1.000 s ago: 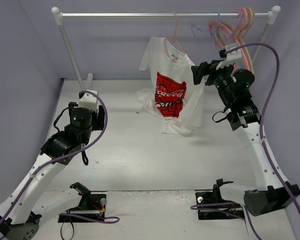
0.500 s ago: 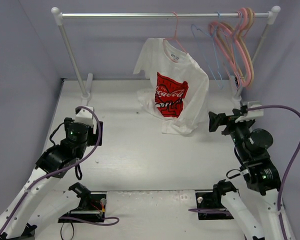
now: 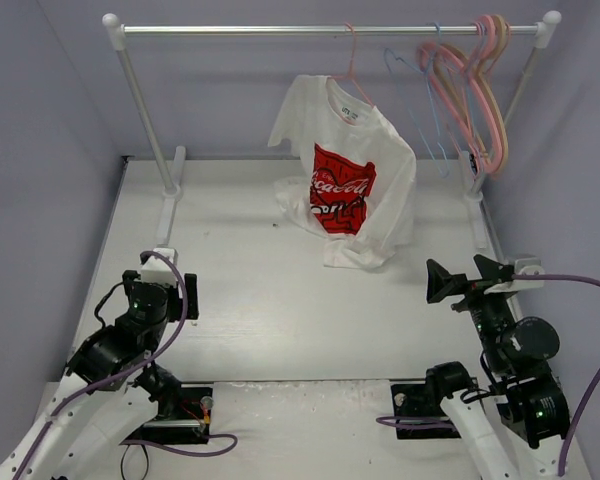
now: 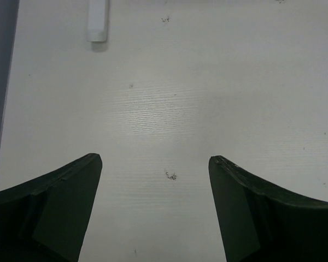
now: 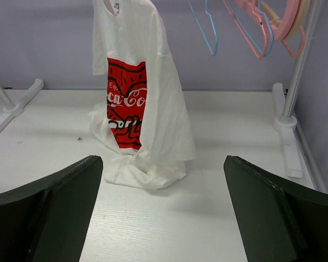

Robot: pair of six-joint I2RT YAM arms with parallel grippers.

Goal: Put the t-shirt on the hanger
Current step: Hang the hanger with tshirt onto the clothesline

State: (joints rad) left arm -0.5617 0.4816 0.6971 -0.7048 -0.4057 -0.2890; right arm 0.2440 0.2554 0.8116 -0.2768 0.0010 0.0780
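The white t-shirt with the red chest print hangs from the rail on the thin pinkish-red wire hanger. Its lower hem is bunched on the table. It also shows in the right wrist view. My left gripper is open and empty, low over bare table at the near left. My right gripper is open and empty at the near right. It faces the shirt from well short of it.
The clothes rail spans the back, with feet on the table at the left and right. A pale blue hanger and a bunch of pink and peach hangers hang right of the shirt. Purple walls close in both sides.
Both arms have drawn back toward the near edge. The right gripper came down from beside the shirt's shoulder, and the shirt now hangs free on the hanger.
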